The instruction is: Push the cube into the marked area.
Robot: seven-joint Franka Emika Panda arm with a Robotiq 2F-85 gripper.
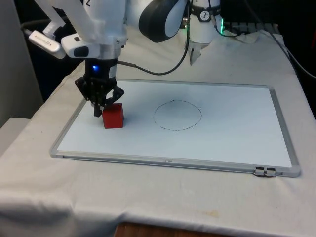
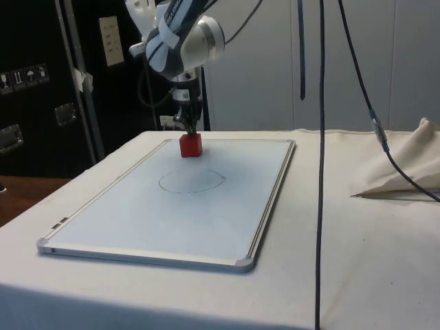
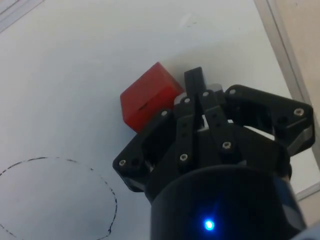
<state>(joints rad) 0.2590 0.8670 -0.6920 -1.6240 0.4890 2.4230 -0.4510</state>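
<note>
White-clothed desk (image 1: 163, 197) nearest the front camera, carrying everything else. Large whiteboard (image 1: 232, 143) with metal frame lying flat on the cloth, long edge toward the front view. White arm (image 1: 98, 24) reaching down over the board's end at the front view's left. Cables (image 2: 321, 137) hanging in the side view; crumpled white cloth (image 2: 405, 168) at that view's 3 o'clock edge.

Marked area (image 1: 177, 115): thin hand-drawn circle near board centre, nothing inside it.

Hand (image 1: 102, 109) black, pointing straight down, fingers pressed together with nothing between them, tips a little above the board surface. Seen in the wrist view (image 3: 198, 97) with closed tips right against one side face of the cube.

Red cube (image 1: 113, 116) on the board, outside the circle, at about 9 o'clock from it in the front view, clear gap between. Hand at the cube's 10 o'clock, touching or just beside. Cube in side view (image 2: 190, 145) past the circle's far side.
</note>
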